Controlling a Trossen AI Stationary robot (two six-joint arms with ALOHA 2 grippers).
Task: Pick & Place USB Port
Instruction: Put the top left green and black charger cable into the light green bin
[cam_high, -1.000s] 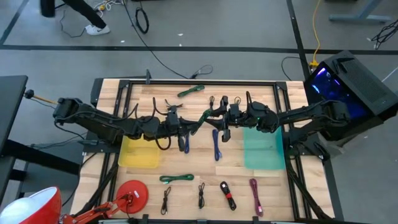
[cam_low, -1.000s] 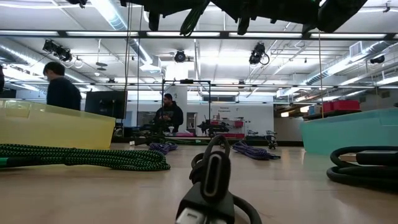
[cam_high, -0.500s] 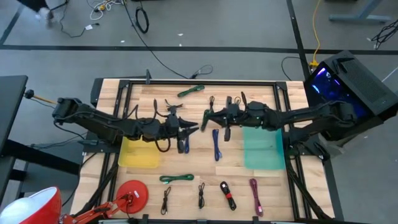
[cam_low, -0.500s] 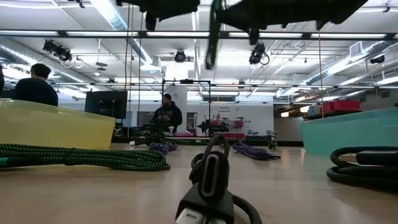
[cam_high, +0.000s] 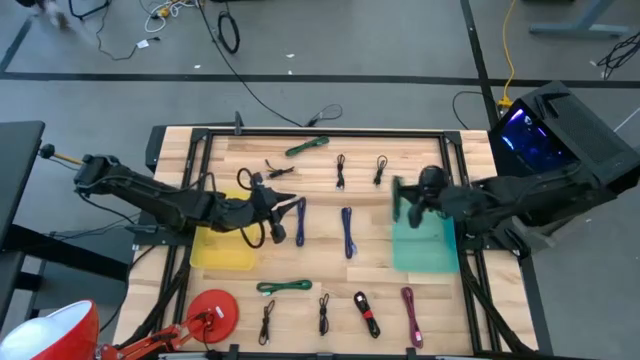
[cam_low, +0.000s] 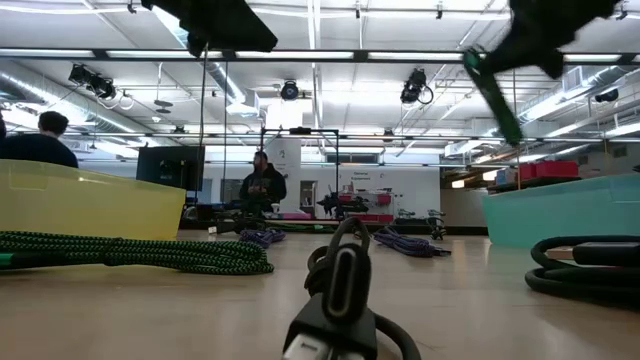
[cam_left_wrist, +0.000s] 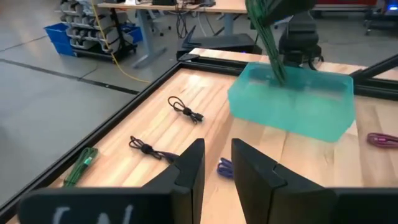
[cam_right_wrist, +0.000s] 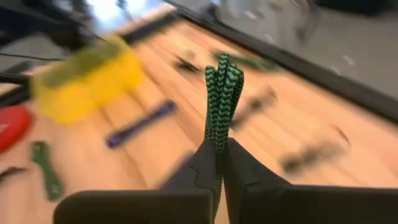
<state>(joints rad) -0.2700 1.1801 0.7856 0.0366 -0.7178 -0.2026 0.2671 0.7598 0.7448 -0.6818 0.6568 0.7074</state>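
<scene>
A green-and-black braided cable bundle (cam_right_wrist: 222, 87) is lifted off the table, with my right gripper (cam_high: 398, 203) shut on it above the far left corner of the teal bin (cam_high: 425, 245). The left wrist view shows the bundle (cam_left_wrist: 268, 37) slanting down over that bin (cam_left_wrist: 292, 106). My left gripper (cam_left_wrist: 214, 168) stands open and empty above the table beside the yellow bin (cam_high: 225, 245); in the high view it (cam_high: 283, 215) is near a purple cable (cam_high: 300, 220). My right gripper pinches the folded cable bundle between its two fingers (cam_right_wrist: 242, 174), near one end of it (cam_right_wrist: 219, 134). The rest hangs down from the fingertips, crosswise to them. The bundle (cam_low: 492, 85) hangs clear of the table, slanting downward.
Several bundled cables lie loose on the wood: green (cam_high: 307, 146), black (cam_high: 340, 170), purple (cam_high: 347, 230) farther back, and a row along the near edge (cam_high: 366, 313). A red disc (cam_high: 213, 312) lies near left. A black frame (cam_high: 320, 132) borders the table.
The green cable was between both grippers over the table's middle. My right gripper has swung toward the table's right edge with it, turning as it went, and now stands above the teal bin. My left gripper has drawn back a little toward the yellow bin without the cable.
</scene>
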